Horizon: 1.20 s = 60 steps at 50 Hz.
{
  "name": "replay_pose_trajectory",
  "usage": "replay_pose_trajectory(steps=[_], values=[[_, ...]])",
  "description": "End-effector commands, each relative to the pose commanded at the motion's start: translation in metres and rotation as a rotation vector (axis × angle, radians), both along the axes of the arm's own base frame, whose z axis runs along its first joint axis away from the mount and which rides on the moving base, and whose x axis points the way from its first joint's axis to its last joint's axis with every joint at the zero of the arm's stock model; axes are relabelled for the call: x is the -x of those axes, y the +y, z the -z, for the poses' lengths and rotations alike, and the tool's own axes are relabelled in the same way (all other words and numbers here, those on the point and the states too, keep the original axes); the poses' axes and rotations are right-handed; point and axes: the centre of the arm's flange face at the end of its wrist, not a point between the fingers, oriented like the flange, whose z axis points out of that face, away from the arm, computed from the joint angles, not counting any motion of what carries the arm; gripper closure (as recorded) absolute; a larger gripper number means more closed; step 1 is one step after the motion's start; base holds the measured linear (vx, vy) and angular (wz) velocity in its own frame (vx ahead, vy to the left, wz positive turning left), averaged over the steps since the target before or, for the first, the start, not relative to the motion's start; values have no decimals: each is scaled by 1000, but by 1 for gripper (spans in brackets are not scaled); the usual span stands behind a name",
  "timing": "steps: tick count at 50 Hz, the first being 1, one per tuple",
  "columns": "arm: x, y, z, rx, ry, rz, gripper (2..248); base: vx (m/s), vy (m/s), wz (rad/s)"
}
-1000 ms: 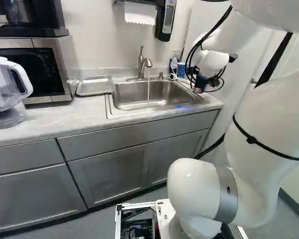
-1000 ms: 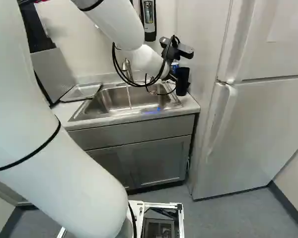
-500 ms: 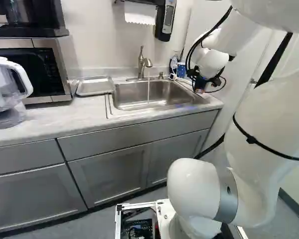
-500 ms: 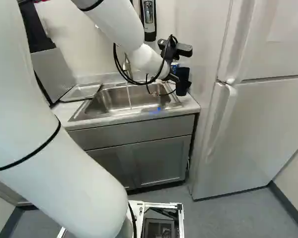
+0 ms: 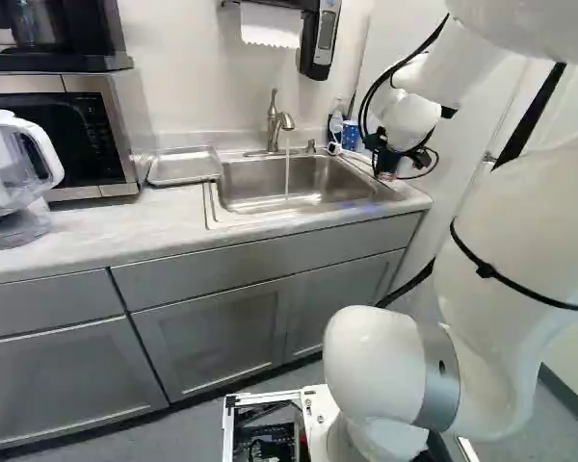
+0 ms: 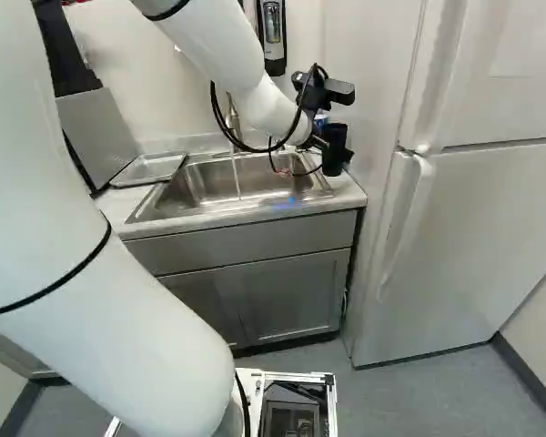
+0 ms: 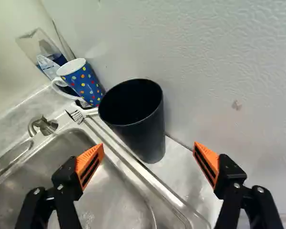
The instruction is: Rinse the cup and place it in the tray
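Observation:
My gripper (image 6: 318,142) is over the counter's right end, close beside the black cup (image 6: 336,150). In the wrist view, the gripper (image 7: 148,144) stands open, its orange pads wide apart. The upright black cup (image 7: 150,136) is ahead of it on the counter strip between sink and wall, with no pad touching it. Water runs from the faucet (image 5: 274,123) into the steel sink (image 5: 246,183). A shallow metal tray (image 5: 183,166) lies on the counter left of the sink.
A blue dotted mug (image 7: 83,82) and a brush (image 7: 81,113) lie just beyond the cup. A soap dispenser (image 5: 321,38) hangs above the sink. The fridge (image 6: 464,228) stands to the right; a microwave (image 5: 48,135) and pitcher (image 5: 10,173) to the left.
My wrist and its cables have shifted slightly near the cup. The base has not moved, and water was running before too.

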Motion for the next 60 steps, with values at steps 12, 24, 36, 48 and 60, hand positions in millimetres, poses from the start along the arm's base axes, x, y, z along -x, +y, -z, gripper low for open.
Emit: replay_pose_trajectory(steps=[12, 24, 36, 48, 60], values=[[-8, -1, 0, -10, -6, 8, 3, 0, 0, 0], [-27, -1, 0, -10, -6, -6, 3, 0, 0, 0], [-42, 0, 0, -10, -6, -17, 3, 0, 0, 0], [-42, 0, 0, -1, -1, -22, 3, 0, 0, 0], [-42, 0, 0, 78, 46, -75, 3, 0, 0, 0]])
